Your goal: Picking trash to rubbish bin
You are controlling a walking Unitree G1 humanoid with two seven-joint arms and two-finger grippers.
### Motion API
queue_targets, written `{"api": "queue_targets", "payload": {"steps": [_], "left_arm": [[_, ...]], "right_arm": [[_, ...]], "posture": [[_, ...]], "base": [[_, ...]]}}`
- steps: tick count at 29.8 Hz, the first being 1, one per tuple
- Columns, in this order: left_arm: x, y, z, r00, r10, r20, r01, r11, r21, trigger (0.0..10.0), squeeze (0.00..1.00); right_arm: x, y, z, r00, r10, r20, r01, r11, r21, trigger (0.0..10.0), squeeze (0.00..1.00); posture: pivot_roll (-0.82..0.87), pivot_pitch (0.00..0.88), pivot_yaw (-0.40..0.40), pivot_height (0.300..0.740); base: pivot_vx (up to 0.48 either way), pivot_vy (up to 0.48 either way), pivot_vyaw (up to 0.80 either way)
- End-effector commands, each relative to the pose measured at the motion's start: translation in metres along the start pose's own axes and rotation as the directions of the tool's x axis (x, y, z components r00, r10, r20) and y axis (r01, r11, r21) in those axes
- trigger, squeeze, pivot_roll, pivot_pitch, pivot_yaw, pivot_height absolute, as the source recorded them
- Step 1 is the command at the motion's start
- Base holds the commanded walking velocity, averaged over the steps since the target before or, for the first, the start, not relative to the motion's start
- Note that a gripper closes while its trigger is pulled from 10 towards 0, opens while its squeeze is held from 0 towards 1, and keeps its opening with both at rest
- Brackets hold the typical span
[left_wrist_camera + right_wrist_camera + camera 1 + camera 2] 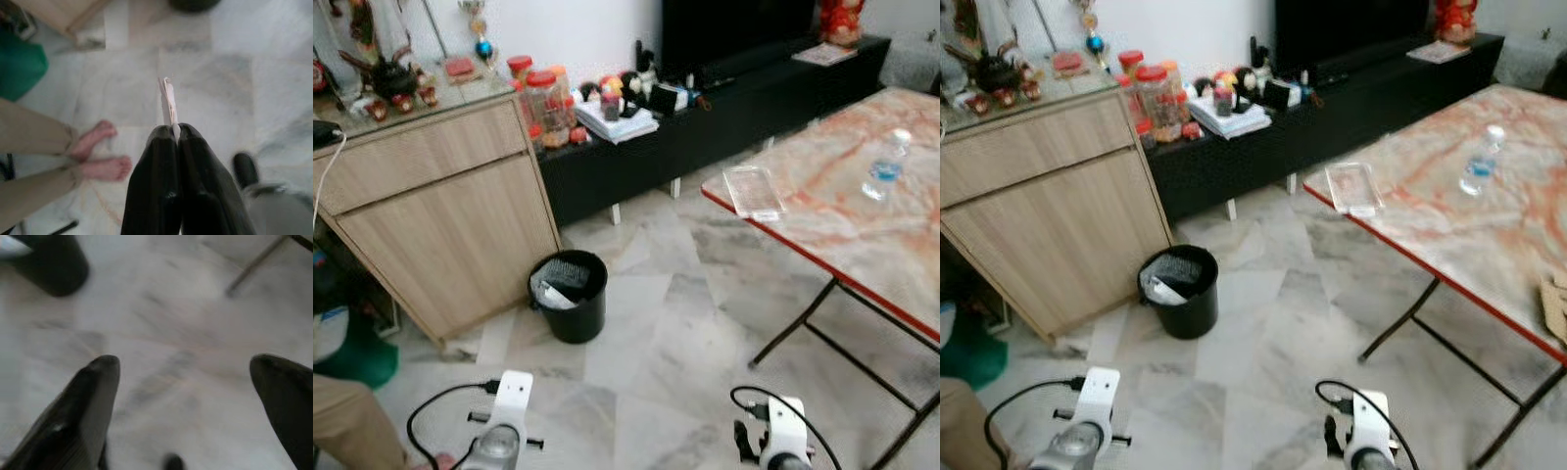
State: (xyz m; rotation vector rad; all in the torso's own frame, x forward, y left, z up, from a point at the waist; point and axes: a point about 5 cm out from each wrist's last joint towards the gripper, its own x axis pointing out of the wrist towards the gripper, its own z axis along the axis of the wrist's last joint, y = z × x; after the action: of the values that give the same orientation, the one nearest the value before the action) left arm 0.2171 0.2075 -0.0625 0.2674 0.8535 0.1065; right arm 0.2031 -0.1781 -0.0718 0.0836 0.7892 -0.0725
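A black rubbish bin [570, 294] with white trash inside stands on the marble floor beside the wooden cabinet. In the left wrist view my left gripper [175, 133] is shut on a thin white piece of paper trash [168, 100], held above the floor. My right gripper [183, 369] is open over bare floor, with the bin [49, 264] ahead of it. Both wrists show at the bottom of the eye views, the left wrist [504, 426] and the right wrist [773, 436]. On the table lie a clear plastic tray [753, 190] and a plastic bottle [885, 164].
A folding table [862, 245] with a red edge and dark legs fills the right side. A wooden cabinet [440, 215] stands at the left, a black TV bench [705, 127] with clutter at the back. A person's bare feet [100, 154] and trouser legs are near my left arm.
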Motion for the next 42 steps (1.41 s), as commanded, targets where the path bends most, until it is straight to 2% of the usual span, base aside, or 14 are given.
{"api": "queue_targets", "payload": {"steps": [1, 7, 10, 14, 22, 30, 36, 42], "left_arm": [[0.002, -0.003, 0.011, 1.000, -0.003, 0.029, 0.003, 1.000, -0.003, 10.0, 0.00], [0.001, 0.004, 0.005, 1.000, 0.021, 0.014, -0.021, 1.000, -0.021, 10.0, 0.00], [0.001, 0.007, 0.004, 1.000, 0.028, 0.011, -0.027, 0.999, -0.022, 10.0, 0.00], [0.001, 0.011, 0.000, 0.999, 0.044, 0.003, -0.044, 0.999, -0.022, 10.0, 0.00], [0.000, 0.012, -0.002, 0.999, 0.040, 0.000, -0.040, 0.999, -0.002, 10.0, 0.00], [0.001, 0.017, 0.001, 0.999, 0.043, 0.009, -0.043, 0.999, 0.019, 10.0, 0.00], [0.001, 0.019, 0.001, 0.999, 0.043, 0.009, -0.043, 0.999, 0.028, 10.0, 0.00], [0.001, 0.020, 0.001, 0.999, 0.039, 0.009, -0.040, 0.998, 0.040, 10.0, 0.00]], "right_arm": [[-0.001, -0.006, -0.004, 1.000, -0.015, -0.016, 0.015, 1.000, -0.004, 10.0, 0.00], [0.000, 0.001, 0.000, 1.000, 0.008, -0.005, -0.008, 0.999, -0.044, 10.0, 0.00], [0.000, 0.002, 0.000, 1.000, -0.002, -0.007, 0.001, 0.998, -0.065, 10.0, 0.00], [-0.001, 0.001, -0.005, 1.000, -0.002, -0.023, 0.001, 0.999, -0.053, 10.0, 0.00], [-0.002, -0.002, -0.009, 0.999, -0.023, -0.032, 0.022, 0.999, -0.027, 10.0, 0.00], [-0.004, 0.003, -0.016, 0.999, -0.015, -0.051, 0.013, 0.999, -0.042, 10.0, 0.00], [-0.005, 0.005, -0.020, 0.998, -0.010, -0.058, 0.008, 0.999, -0.033, 10.0, 0.00], [-0.006, 0.007, -0.022, 0.998, -0.013, -0.060, 0.012, 1.000, -0.018, 10.0, 0.00]], "posture": [[-0.10, 0.000, 0.042, 0.740], [-0.08, 0.000, 0.032, 0.740], [-0.07, 0.000, 0.030, 0.740], [-0.06, 0.000, 0.028, 0.740], [-0.08, 0.000, 0.054, 0.740], [-0.08, 0.000, 0.074, 0.740], [-0.08, 0.000, 0.083, 0.740], [-0.08, 0.000, 0.089, 0.740]], "base": [[0.386, 0.000, 0.00], [0.387, 0.000, 0.00], [0.389, 0.000, 0.80], [0.388, 0.000, 0.75], [0.389, 0.000, 0.00], [0.386, 0.000, 0.00], [0.386, 0.000, 0.76], [0.387, 0.000, 0.00]]}}
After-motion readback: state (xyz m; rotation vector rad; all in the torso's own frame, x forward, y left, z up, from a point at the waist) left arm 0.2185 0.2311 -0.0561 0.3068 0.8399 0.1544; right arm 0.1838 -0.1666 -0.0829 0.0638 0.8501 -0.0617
